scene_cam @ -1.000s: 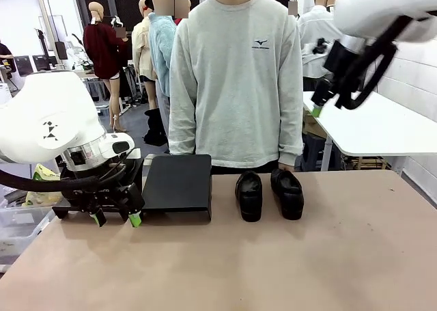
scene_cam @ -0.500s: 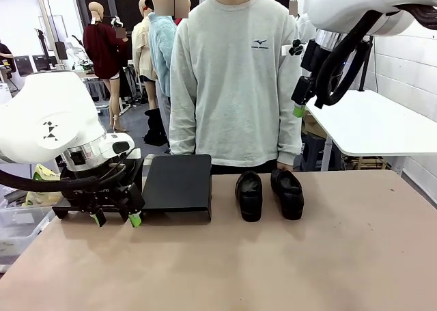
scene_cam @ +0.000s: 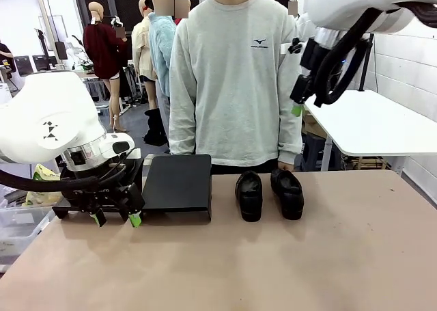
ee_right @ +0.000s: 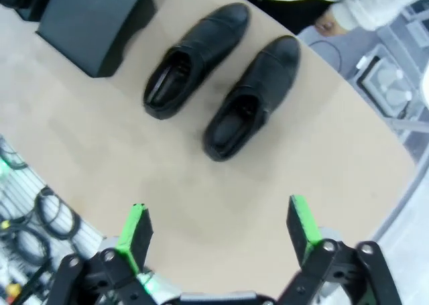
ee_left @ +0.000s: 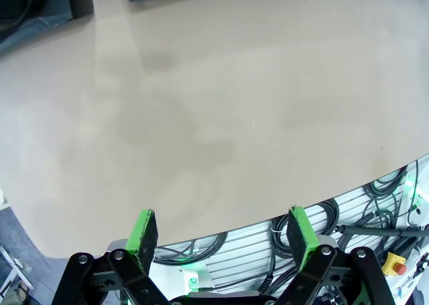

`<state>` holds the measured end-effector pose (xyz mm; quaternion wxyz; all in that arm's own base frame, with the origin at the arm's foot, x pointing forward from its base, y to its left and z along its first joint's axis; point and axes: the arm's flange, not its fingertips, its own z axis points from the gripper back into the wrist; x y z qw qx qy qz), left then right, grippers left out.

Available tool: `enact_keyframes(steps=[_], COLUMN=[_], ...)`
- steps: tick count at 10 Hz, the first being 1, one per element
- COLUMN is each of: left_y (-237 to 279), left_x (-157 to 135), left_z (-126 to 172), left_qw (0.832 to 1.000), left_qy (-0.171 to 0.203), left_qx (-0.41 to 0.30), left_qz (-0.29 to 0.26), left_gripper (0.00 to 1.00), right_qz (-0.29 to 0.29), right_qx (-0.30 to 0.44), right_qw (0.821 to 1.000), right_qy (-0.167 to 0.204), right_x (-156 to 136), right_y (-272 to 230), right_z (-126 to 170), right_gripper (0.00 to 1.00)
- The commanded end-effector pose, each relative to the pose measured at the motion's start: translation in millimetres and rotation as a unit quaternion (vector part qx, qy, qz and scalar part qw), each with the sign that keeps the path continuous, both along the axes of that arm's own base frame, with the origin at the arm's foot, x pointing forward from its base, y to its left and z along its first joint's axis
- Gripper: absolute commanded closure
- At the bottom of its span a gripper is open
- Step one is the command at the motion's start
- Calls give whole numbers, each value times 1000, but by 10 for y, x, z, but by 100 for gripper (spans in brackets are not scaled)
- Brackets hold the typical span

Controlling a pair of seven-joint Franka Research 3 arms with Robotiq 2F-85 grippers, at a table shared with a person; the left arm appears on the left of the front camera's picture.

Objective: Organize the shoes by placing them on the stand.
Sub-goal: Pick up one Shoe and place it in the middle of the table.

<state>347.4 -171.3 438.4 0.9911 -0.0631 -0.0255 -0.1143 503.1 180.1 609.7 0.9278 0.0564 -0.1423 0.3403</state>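
Observation:
Two black glossy shoes (scene_cam: 249, 195) (scene_cam: 287, 193) stand side by side on the table in front of the person; the right wrist view looks down on both shoes (ee_right: 194, 60) (ee_right: 251, 97). A black stand (scene_cam: 179, 184) sits left of them, bare on top, and its corner (ee_right: 94, 23) shows in the right wrist view. My right gripper (scene_cam: 298, 106) hangs open high above the shoes, holding nothing, its green pads (ee_right: 134, 228) wide apart. My left gripper (scene_cam: 117, 219) hovers open well above the table left of the stand, with bare tabletop between its fingers (ee_left: 144, 228).
A second black platform (scene_cam: 65, 206) lies partly hidden behind my left gripper. The person stands at the far edge with one hand (ee_right: 328, 25) near the right shoe. A white table (scene_cam: 382, 126) stands at the back right. Cables show beyond the near table edge (ee_left: 268, 218).
My right arm has swung in from the far right toward the middle, its gripper now high above the shoes. The left arm, the shoes and the stand have not moved.

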Motion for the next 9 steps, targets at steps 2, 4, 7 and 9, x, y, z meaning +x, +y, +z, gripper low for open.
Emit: enact_keyframes(steps=[2,4,7,9], left_y=[26,26,26,26], left_x=[8,8,8,8], left_z=[-2,-2,-2,-2], left_qw=[1000,1000,1000,1000], left_qy=[-1,-1,-1,-1], left_qx=[3,3,3,3], left_qz=[-2,-2,-2,-2], left_gripper=[0,0,0,0], right_qz=[16,12,23,23], right_qx=[32,25,24,24], right_qw=[998,996,996,996], right_qy=[55,82,80,80], right_x=[209,279,197,197], right_y=[879,1242,1329,1329], right_z=[-242,-402,-568,-568], right_gripper=[0,0,0,0])
